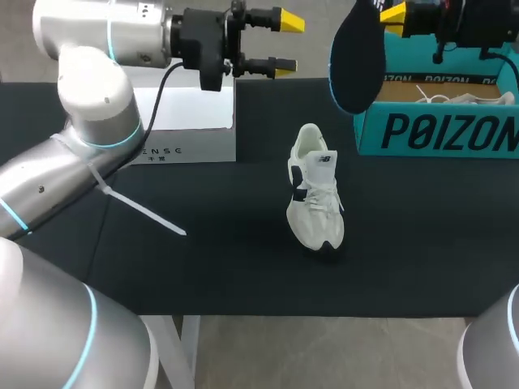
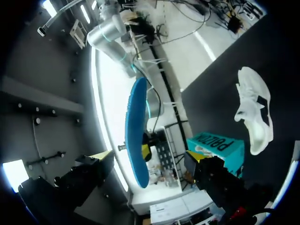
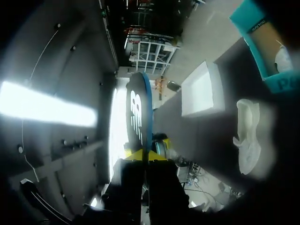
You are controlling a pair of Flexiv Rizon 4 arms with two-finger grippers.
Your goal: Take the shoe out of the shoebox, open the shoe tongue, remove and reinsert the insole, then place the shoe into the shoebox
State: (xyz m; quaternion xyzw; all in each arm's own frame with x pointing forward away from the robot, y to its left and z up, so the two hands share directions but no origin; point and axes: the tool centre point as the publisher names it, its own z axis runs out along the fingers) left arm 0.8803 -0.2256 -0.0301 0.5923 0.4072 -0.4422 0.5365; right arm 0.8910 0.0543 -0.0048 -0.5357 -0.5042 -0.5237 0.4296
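A white shoe (image 1: 315, 188) stands on the black table mat, toe toward the front; it also shows in the wrist views (image 2: 255, 110) (image 3: 247, 140). My right gripper (image 1: 396, 14) is raised at the back right, shut on the end of a dark blue insole (image 1: 357, 57) that sticks out level toward the front. In the right wrist view the insole (image 3: 139, 117) rises from the pinched yellow tips (image 3: 143, 154), its logo side showing. My left gripper (image 1: 285, 44) is open in the air to the left of the insole, pointing at it. From the left wrist the insole (image 2: 138, 136) is ahead of the spread fingers (image 2: 147, 161).
A teal shoebox (image 1: 438, 130) stands open at the back right with another white shoe (image 1: 466, 99) inside. A white box (image 1: 190, 121) lies at the back left. A white cable tie (image 1: 138, 211) sticks out from my left arm over the mat.
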